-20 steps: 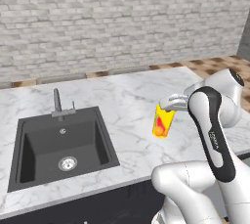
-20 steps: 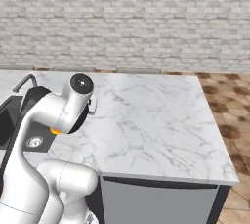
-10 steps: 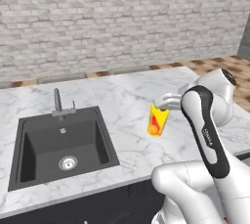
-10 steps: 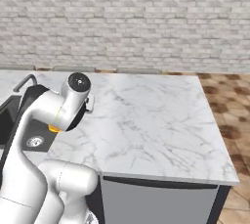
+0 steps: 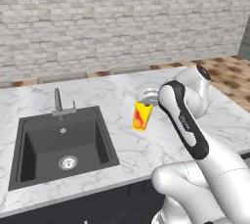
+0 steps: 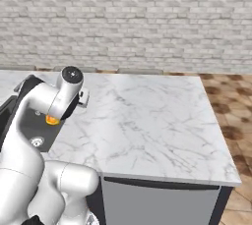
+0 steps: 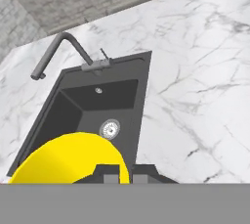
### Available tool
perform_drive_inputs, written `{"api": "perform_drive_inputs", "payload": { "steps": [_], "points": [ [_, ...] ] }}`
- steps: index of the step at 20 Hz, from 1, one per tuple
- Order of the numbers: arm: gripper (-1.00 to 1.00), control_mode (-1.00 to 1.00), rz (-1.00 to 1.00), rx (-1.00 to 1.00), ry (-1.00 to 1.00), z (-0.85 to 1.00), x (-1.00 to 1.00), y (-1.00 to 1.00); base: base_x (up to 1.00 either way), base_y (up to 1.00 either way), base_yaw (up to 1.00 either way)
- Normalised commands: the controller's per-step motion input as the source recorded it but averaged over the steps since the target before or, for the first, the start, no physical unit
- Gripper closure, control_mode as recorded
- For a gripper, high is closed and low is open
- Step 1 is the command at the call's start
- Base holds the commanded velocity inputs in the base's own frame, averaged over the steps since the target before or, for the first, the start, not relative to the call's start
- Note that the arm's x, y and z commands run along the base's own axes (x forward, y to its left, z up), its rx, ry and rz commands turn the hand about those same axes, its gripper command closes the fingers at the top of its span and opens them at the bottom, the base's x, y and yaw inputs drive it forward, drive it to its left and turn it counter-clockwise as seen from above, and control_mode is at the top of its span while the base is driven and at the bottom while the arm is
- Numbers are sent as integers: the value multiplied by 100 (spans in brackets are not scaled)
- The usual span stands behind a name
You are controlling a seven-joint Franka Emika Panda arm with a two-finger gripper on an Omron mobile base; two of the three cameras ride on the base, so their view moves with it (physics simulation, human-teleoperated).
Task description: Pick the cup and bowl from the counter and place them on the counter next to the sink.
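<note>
The two-finger gripper (image 5: 145,97) of the white arm is closed on the rim of the small yellow cup with red-orange swirls (image 5: 141,116), which hangs above the white grey-veined marble tabletop (image 5: 122,93), just right of the dark grey rectangular sink (image 5: 61,145). In the hand view the cup's yellow rim (image 7: 73,162) lies against the dark fingertips (image 7: 110,175), with the basin beyond it. By this evidence the cup's transfer is nearly complete: only lowering and release beside the basin remain. The bowl's pickup and placement appear wholly outstanding. A grey faucet (image 5: 58,101) stands at the sink's rear edge and a round metal drain (image 5: 68,162) marks its floor. Bare marble beneath the cup offers an unobstructed landing; the open basin, near the cup, is the chief hazard.
</note>
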Motion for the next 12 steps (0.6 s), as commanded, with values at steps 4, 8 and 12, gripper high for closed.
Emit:
{"api": "perform_drive_inputs", "payload": {
  "steps": [4, 8, 12],
  "points": [
    [100, -100, 0, 0, 0, -24, 16, 0, 0, 0, 0],
    [100, -100, 0, 0, 0, -32, 10, 0, 0, 0, 0],
    [100, -100, 0, 0, -2, -43, 16, 0, 0, 0, 0]
  ]
}}
